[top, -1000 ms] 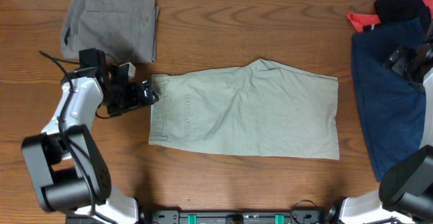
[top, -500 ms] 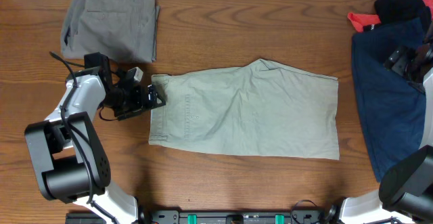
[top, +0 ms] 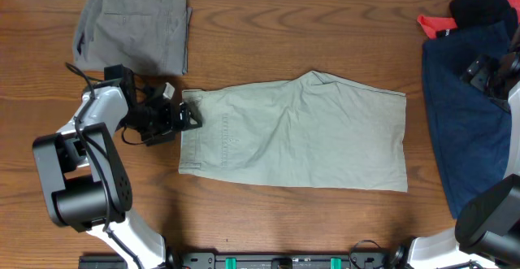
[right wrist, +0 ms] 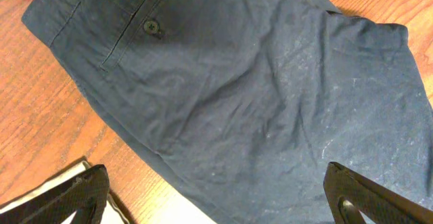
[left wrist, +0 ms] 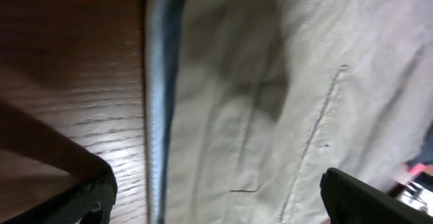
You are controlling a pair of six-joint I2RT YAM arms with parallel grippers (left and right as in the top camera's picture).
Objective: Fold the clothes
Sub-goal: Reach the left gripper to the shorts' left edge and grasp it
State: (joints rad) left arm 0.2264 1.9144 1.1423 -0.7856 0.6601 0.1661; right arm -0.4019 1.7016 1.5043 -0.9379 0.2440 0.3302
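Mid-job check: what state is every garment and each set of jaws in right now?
Khaki shorts: laid flat, creased, not gripped.
Grey shorts: folded, set aside.
Navy shorts: spread out, wrinkled, not folded up.
Red garment: bunched, partly hidden.
Black garment: bunched.
Left jaws: open, at the khaki waistband.
Right jaws: open, over the navy shorts, empty.
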